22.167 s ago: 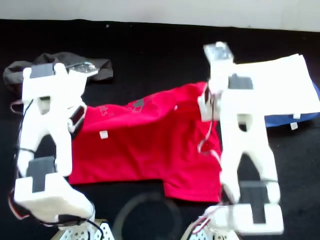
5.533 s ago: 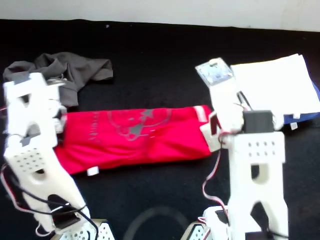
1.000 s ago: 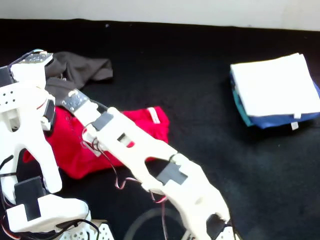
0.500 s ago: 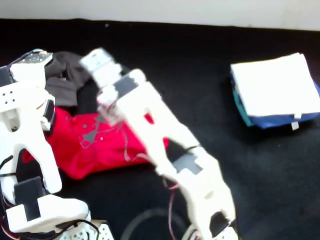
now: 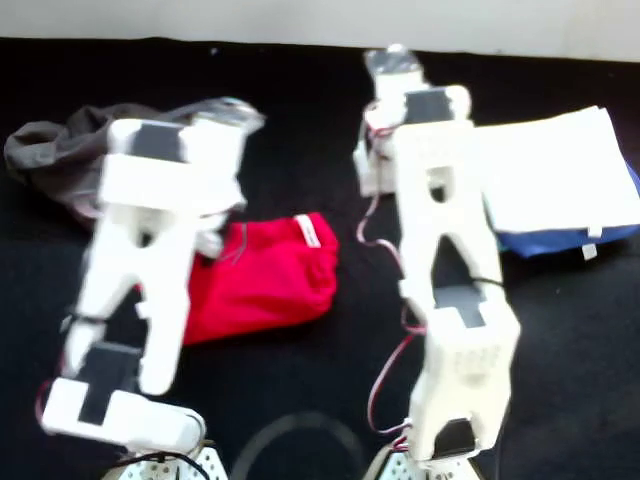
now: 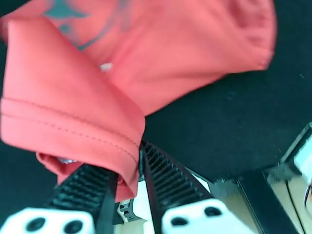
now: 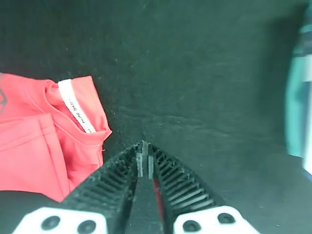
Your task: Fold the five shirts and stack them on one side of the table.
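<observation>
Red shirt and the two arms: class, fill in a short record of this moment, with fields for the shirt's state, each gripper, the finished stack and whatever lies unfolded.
red shirt: partly folded, one end held up off the black table, collar label showing
left gripper: fingers shut on a hem of the red shirt
right gripper: fingers shut, holding nothing, over bare table beside the shirt's collar
stack: folded white shirt on top of a blue one, on the right arm's side
unfolded: grey shirt, crumpled at the far corner on the left arm's side
</observation>
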Robot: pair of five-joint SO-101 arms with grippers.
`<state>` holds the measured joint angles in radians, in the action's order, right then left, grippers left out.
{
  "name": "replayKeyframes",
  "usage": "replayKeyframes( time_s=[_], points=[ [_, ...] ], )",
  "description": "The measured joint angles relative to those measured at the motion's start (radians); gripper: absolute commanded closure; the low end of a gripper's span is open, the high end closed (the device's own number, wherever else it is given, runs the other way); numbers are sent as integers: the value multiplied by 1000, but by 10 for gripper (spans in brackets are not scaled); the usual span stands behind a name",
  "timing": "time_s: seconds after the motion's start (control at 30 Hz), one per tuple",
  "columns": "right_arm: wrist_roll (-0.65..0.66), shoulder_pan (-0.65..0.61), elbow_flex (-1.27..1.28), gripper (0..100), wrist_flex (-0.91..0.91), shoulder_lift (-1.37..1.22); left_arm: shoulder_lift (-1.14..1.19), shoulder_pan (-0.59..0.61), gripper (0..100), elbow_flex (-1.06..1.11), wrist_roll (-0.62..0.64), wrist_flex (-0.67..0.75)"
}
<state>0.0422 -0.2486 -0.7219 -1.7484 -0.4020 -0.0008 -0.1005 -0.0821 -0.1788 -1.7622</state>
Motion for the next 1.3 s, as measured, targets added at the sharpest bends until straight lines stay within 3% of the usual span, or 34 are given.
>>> replayKeyframes(
  time_s=[0.13,0.27,0.37,0.5,0.77,0.93,1.13,1.3],
  points=[
    [3,48,17,992,-3,193,135,-106,991,-69,46,40],
    [6,118,193,992,-3,385,284,-149,991,-203,80,46],
    [29,184,427,992,38,483,377,-186,991,-319,84,46],
    [74,249,802,992,227,660,493,-259,991,-457,84,46],
    [103,270,1507,992,560,1068,706,-342,991,-631,84,46],
    [103,301,1821,992,752,1117,783,-347,983,-721,84,46],
    [103,351,2016,992,941,1120,833,-348,813,-753,86,31],
    [103,361,2133,992,1080,1142,829,-347,841,-753,86,14]
  ],
)
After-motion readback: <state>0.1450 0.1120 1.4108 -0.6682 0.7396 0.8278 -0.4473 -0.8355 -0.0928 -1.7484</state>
